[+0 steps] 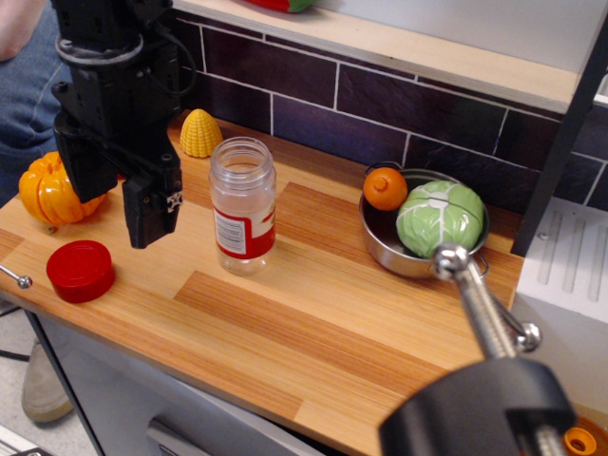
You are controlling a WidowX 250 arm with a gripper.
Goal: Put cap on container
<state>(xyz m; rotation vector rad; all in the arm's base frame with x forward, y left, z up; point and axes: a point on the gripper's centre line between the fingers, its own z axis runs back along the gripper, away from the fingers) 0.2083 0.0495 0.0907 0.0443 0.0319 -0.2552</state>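
The pincer (152, 223), grip unclear, hangs between cap (81, 270) and open container (243, 204); pumpkin (55, 193) and corn (200, 133) behind.

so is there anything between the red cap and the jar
Only bare wooden countertop lies between the red cap and the jar; the gripper hangs above that stretch in this single view.

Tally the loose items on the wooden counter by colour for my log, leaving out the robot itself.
Red: 1, the cap
Clear: 1, the container
Orange: 2, the pumpkin and the small orange fruit
Yellow: 1, the corn
Green: 1, the cabbage
Steel: 1, the pot
Total: 7
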